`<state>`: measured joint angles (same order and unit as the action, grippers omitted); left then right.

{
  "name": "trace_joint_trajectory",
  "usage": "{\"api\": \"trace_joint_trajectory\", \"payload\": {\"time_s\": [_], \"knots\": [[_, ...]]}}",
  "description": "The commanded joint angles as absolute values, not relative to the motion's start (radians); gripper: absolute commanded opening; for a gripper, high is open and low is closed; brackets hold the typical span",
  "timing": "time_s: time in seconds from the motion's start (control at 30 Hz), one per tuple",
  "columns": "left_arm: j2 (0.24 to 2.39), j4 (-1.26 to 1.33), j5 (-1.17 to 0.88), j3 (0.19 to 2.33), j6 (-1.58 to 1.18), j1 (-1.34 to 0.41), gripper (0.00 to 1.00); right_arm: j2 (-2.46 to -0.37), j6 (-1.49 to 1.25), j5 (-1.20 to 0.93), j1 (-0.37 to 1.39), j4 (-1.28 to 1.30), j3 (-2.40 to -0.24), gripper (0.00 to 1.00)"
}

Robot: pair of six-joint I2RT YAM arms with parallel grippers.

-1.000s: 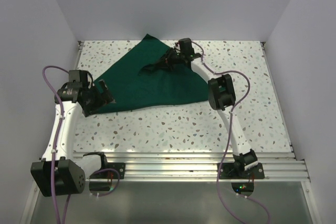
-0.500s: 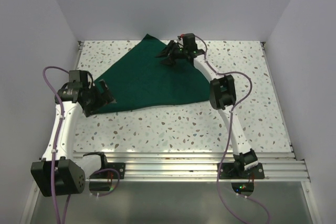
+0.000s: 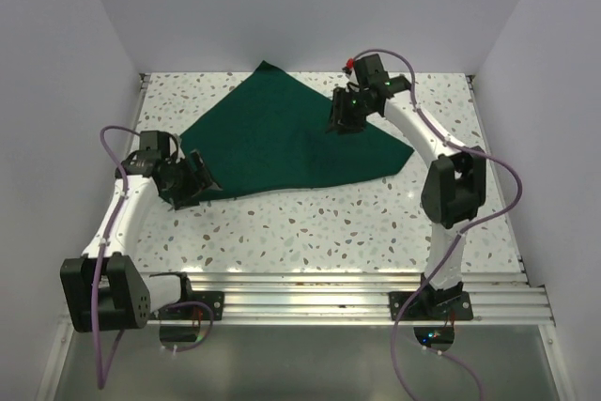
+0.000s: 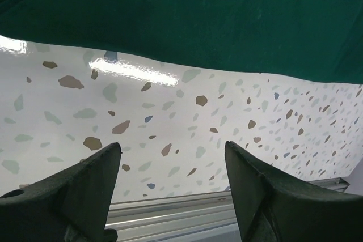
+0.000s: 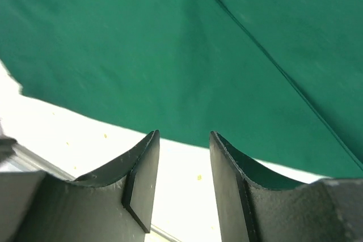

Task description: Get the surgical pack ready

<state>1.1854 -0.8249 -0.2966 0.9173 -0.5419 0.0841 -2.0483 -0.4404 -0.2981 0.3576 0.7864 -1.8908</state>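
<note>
**Drape laid out, both grippers empty**

Large dark green cloth drape (image 3: pixel 282 138): spread flat as one rough triangle on the far middle of the white speckled table (image 3: pixel 329 223). Peak touching the far edge, long side facing the arms, right corner pointing toward the right arm's elbow. Nothing resting on top. Seen from the right wrist, one straight raised line running diagonally across the fabric; hem or fold, cannot tell.

Right gripper (image 3: pixel 340 119): above the drape's right part, near its far right edge, pointing down. Jaws a narrow gap apart, nothing between them; green cloth and a strip of bare table below.

Left gripper (image 3: pixel 200 180): low, just beside the drape's near left corner. Jaws spread wide and empty over bare table, with the cloth's edge just beyond the fingertips (image 4: pixel 108 157).

Further out: ribbed aluminium rail (image 3: pixel 310 288) along the near edge, carrying both arm bases; purple cables (image 3: pixel 108 143) looping along each arm; plain pale walls (image 3: pixel 310 7) on three sides.
</note>
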Motion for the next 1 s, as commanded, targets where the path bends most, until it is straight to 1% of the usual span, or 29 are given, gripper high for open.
{"api": "trace_joint_trajectory", "payload": {"time_s": [0.0,0.03,0.13,0.27,0.37,0.5,0.57,0.73,0.97], "knots": [[1.239,-0.735,-0.327,0.893,-0.569,0.061,0.77,-1.983,-0.324,-0.178,0.353,0.862,-1.781,0.45],[1.267,-0.720,-0.324,0.894,-0.574,0.054,0.77,-1.991,-0.316,-0.172,0.353,0.880,-1.781,0.47],[1.322,-0.701,-0.311,0.908,-0.574,0.049,0.77,-2.006,-0.290,-0.144,0.356,0.954,-1.772,0.49],[1.384,-0.677,-0.301,0.934,-0.571,0.049,0.78,-1.991,-0.295,-0.109,0.367,0.950,-1.741,0.48],[1.430,-0.646,-0.321,0.950,-0.578,0.049,0.76,-2.014,-0.308,-0.087,0.388,0.963,-1.758,0.47],[1.494,-0.603,-0.354,0.962,-0.591,0.051,0.68,-2.088,-0.336,-0.040,0.417,0.989,-1.805,0.46],[1.531,-0.594,-0.376,0.971,-0.591,0.057,0.67,-2.109,-0.347,-0.020,0.422,0.996,-1.813,0.46],[1.588,-0.603,-0.361,1.006,-0.561,0.087,0.67,-2.152,-0.357,0.021,0.420,0.996,-1.807,0.46],[1.652,-0.611,-0.364,0.993,-0.506,0.152,0.68,-2.174,-0.357,0.090,0.391,0.994,-1.786,0.46]]}}
